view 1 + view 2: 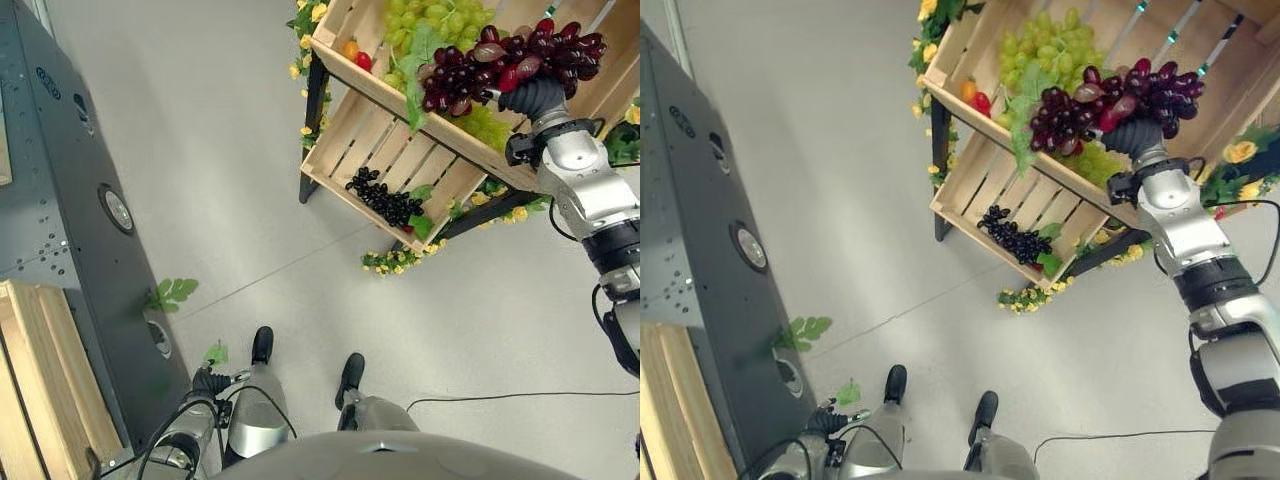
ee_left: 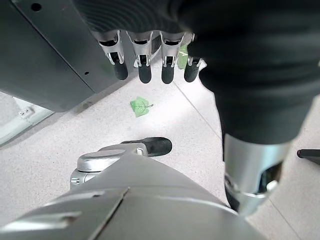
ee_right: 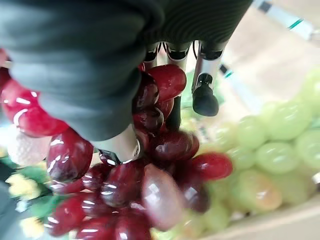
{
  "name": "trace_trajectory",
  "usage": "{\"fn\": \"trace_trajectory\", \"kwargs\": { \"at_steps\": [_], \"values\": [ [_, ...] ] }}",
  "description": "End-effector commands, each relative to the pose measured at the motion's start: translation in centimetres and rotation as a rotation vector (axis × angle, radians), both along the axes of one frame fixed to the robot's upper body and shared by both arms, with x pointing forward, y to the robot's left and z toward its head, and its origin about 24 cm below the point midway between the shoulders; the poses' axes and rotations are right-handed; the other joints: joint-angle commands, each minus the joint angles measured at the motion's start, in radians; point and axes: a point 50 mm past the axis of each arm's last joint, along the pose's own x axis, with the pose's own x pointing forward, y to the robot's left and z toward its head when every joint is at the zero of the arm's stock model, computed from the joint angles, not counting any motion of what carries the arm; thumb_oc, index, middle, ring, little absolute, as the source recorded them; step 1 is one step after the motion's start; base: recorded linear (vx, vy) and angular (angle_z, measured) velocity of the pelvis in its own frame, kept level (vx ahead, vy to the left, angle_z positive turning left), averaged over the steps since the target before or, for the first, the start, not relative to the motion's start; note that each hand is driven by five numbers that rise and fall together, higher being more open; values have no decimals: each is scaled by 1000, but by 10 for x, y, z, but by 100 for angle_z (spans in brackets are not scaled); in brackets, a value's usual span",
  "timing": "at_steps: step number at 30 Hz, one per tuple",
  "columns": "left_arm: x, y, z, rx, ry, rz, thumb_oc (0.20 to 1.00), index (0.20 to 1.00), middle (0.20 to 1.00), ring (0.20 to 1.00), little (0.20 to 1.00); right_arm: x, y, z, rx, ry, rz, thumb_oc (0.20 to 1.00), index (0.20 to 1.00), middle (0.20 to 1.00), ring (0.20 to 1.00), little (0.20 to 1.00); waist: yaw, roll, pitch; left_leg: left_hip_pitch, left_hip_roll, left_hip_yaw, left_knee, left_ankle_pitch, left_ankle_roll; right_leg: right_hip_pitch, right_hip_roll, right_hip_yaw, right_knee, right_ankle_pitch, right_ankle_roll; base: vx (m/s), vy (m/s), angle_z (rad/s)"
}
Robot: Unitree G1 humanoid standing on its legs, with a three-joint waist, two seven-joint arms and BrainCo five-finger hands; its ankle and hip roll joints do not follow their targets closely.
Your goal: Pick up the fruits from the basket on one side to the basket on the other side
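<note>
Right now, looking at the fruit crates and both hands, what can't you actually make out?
- Right hand on the red grapes: head views hide its fingers behind the bunch; the wrist view shows them curled into it.
- Upper crate: cut off by the top edge in the head views.
- Black grapes in the lower crate: too small to count.
- Left hand: hangs empty; its thumb is unclear.

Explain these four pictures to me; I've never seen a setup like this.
This is a two-legged humanoid robot. Two pictures come from cameras in its head, looking down; the other two from cameras on its wrists. The right robot hand is raised at a tilted wooden crate and curled round a bunch of dark red grapes. Green grapes lie in the same crate, black grapes in the lower crate. The left robot hand hangs open and empty by the robot's side, over the floor.
</note>
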Motion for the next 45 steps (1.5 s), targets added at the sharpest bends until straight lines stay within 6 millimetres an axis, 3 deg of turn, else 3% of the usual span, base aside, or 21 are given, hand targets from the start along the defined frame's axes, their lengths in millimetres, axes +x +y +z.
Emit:
{"fn": "trace_trajectory", "kwargs": {
  "at_steps": [1,10,17,18,19,20,38,45],
  "values": [
    [-1,1,-2,21,42,-45,1000,1000,1000,1000,1000,-4,-16,64,-2,-190,-89,200,200,200,200,200,24,-2,-12,-13,-4,-26,4,-48,2,-5,-8,11,6,-44,57,-7,-1,10],
    [-1,5,-1,21,35,-33,1000,1000,1000,1000,1000,-6,-67,72,-2,-141,-333,200,200,200,200,200,43,-5,-1,-38,-11,-49,3,-41,0,-17,-11,-8,6,-45,58,0,1,8],
    [2,7,0,29,27,-34,1000,1000,1000,1000,1000,-4,-79,76,-9,-98,-428,200,200,200,200,200,51,-1,10,-54,-14,-65,3,-33,-3,-24,-10,-18,6,-43,56,-9,-3,9],
    [2,7,0,30,29,-37,1000,1000,1000,1000,1000,-3,-81,76,-13,-83,-442,545,545,545,545,545,53,-1,11,-56,-14,-66,2,-31,-3,-26,-10,-19,6,-42,56,0,0,0],
    [2,6,0,29,28,-37,1000,1000,1000,1000,1000,-3,-81,76,-13,-83,-442,545,545,545,545,545,52,0,12,-56,-14,-67,2,-31,-3,-26,-10,-19,6,-42,56,0,0,0],
    [3,7,1,29,24,-34,1000,1000,1000,1000,1000,-2,-80,79,-7,-82,-447,1000,1000,1000,1000,1000,53,1,14,-60,-14,-69,2,-29,-4,-29,-10,-20,6,-41,56,0,0,0],
    [4,10,2,32,33,-16,1000,1000,1000,1000,1000,2,-55,83,-134,-107,-333,1000,1000,1000,1000,1000,33,-11,15,-61,-15,-69,3,-31,-3,-34,-13,-24,6,-34,57,-2,0,1],
    [4,10,1,31,37,-15,1000,1000,1000,1000,1000,-3,-52,74,-156,-120,-288,1000,1000,1000,1000,1000,23,-14,10,-57,-15,-64,3,-33,-1,-36,-16,-19,6,-32,59,0,0,0]
  ]
}}
